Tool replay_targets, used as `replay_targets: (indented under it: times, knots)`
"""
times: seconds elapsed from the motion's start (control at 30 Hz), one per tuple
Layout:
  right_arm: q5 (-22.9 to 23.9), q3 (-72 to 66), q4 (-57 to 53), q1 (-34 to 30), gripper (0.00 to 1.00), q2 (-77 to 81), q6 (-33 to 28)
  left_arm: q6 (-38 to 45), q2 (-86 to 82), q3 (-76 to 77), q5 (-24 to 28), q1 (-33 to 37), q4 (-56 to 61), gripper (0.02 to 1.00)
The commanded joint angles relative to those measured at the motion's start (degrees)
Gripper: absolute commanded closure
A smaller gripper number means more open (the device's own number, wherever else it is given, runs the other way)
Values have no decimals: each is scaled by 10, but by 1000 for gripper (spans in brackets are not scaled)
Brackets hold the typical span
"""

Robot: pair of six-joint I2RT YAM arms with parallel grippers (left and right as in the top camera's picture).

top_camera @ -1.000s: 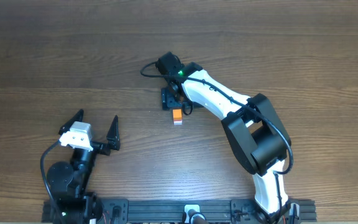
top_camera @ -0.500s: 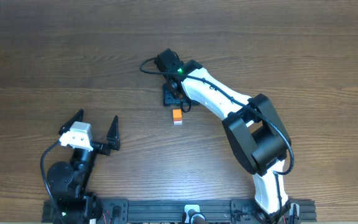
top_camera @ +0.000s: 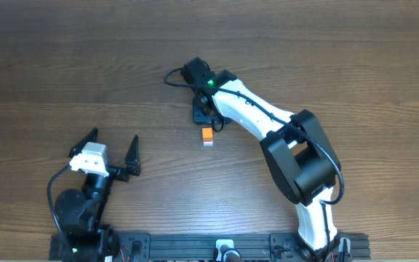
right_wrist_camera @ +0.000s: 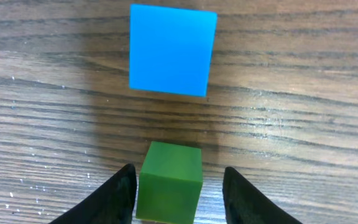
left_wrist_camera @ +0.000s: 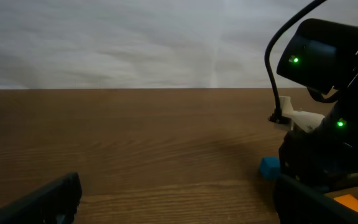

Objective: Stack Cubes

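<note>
Right claw open astride green cube, not gripping it; blue cube just beyond on worktop; neither stacked, so grasp, lift and placing all remain.

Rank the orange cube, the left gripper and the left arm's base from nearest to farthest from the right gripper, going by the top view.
Measured from the right gripper in the top view:
1. orange cube: nearest, just below the gripper in the picture.
2. left gripper: well off to the view's left.
3. left arm's base: farthest, at the bottom-left edge.
</note>
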Motion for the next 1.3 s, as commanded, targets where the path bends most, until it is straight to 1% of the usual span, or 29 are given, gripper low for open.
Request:
replay_targets:
  times: [0.03, 0.17, 0.47, 0.93, 1.3]
  knots:
    - [1, 11, -1, 4, 568, 5, 3, 10, -5, -6, 3, -3, 4, 18]
    - [0, 11, -1, 7, 612, 5, 3, 10, -5, -6, 3, -3, 4, 18]
    - [-4, 11, -1, 8, 636, 5, 4, 10, -5, -6, 3, -3, 4, 18]
    - [-3, 15, -11, 9, 820, 5, 4, 10, -5, -6, 3, -3, 4, 18]
    - [-2, 77, -64, 6, 840, 5, 1, 10, -5, -6, 3, -3, 4, 18]
